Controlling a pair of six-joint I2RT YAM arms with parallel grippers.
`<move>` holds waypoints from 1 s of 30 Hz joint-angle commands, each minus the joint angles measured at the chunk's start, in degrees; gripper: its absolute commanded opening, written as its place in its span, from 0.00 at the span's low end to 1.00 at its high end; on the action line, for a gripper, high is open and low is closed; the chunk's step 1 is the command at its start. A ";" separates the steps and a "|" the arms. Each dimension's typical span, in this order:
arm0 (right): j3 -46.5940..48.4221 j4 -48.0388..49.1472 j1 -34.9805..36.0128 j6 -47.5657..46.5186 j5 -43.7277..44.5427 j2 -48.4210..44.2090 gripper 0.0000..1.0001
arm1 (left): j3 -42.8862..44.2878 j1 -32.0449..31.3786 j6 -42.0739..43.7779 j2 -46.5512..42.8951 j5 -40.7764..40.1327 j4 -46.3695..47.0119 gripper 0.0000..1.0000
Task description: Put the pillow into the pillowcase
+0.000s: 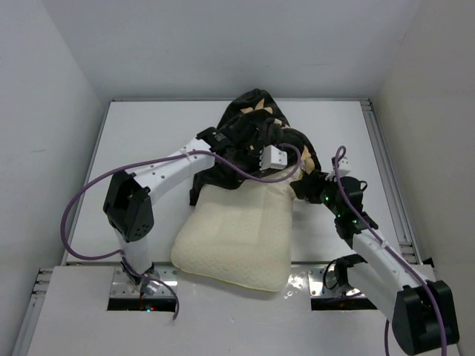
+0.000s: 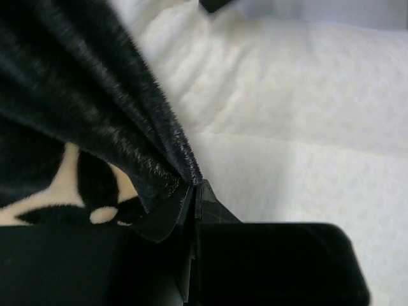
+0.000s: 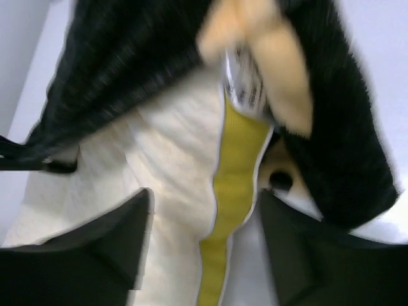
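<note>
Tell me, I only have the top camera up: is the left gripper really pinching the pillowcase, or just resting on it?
Observer: Pinching. In the left wrist view the left gripper is shut on a fold of the black pillowcase edge, with the cream pillow right beyond it.
Operator: And the other arm?
Observer: The right wrist view shows the right gripper open, with the pillow's yellow piping lying between its fingers, gripping nothing.
Operator: Is that edge inside the case?
Observer: Partly. The piping runs up under the pillowcase opening, where a white tag shows.
</note>
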 commanded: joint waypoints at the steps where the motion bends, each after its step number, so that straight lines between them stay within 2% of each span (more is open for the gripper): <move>1: 0.37 3.99 -0.59 -1.70 3.55 -1.62 0.58 | -1.18 1.43 -9.42 -3.31 -1.74 4.15 0.00; 3: 0.73 7.23 -0.76 -1.18 3.64 1.97 0.49 | -1.71 1.26 -9.78 -3.74 -0.86 4.42 0.00; 6: 1.86 11.64 -0.85 1.10 3.38 8.03 0.52 | -2.32 0.64 -10.30 -3.75 -1.29 5.29 0.00; 8: 5.46 9.90 -0.85 2.07 3.03 14.63 0.56 | -2.50 0.55 -11.01 -3.75 -2.87 6.26 0.00; 9: 6.43 7.19 -0.68 2.34 3.03 16.13 0.56 | -2.42 0.47 -11.97 -3.66 -3.57 7.57 0.00; 12: 5.49 7.69 -0.50 2.25 6.35 15.89 0.56 | -2.24 -0.24 -13.38 -2.96 -9.96 9.77 0.01; 14: 4.86 6.82 -0.94 1.29 8.64 11.32 0.56 | -1.71 -1.38 -13.74 -2.35 -12.80 10.04 0.11; 15: 4.95 4.03 -1.64 0.42 10.13 9.57 0.56 | -0.58 -1.82 -13.04 -2.08 -13.51 9.17 0.20; 17: 6.08 0.86 -3.13 -2.22 10.76 5.01 0.54 | 0.83 -2.96 -12.16 -1.90 -13.51 8.03 0.27; 18: 6.44 -1.95 -3.83 -2.93 11.28 3.94 0.50 | 1.36 -3.49 -11.20 -2.08 -13.34 7.76 0.40; 20: 7.05 -4.16 -5.67 -3.11 11.29 2.61 0.45 | 4.24 -5.15 -10.40 -1.73 -13.25 6.80 0.52; 21: 7.66 -5.91 -8.12 -2.76 9.90 2.87 0.47 | 5.48 -5.68 -10.05 -1.38 -12.55 5.05 0.58; 23: 8.46 -7.33 -11.03 -2.32 7.35 4.88 0.56 | 9.25 -6.83 -9.78 -0.33 -10.80 1.63 0.57; 24: 8.81 -8.29 -13.74 -1.88 5.94 8.37 0.63 | 9.97 -7.27 -8.48 -0.23 -9.48 0.30 0.46; 25: 9.60 -8.39 -14.82 -1.36 2.97 10.32 0.69 | 10.50 -7.97 -7.77 -0.14 -6.16 -0.67 0.40; 27: 10.30 -6.56 -17.46 -0.39 0.49 16.98 0.73 | 9.63 -9.02 -3.92 0.21 -3.68 -4.01 0.33; 29: 11.18 -3.92 -18.69 1.02 -1.45 21.13 0.75 | 5.61 -10.78 -1.09 0.38 -1.48 -6.03 0.38; 30: 12.23 -1.73 -18.78 1.46 -1.72 24.63 0.76 | 3.93 -11.39 0.83 0.47 -0.95 -6.22 0.50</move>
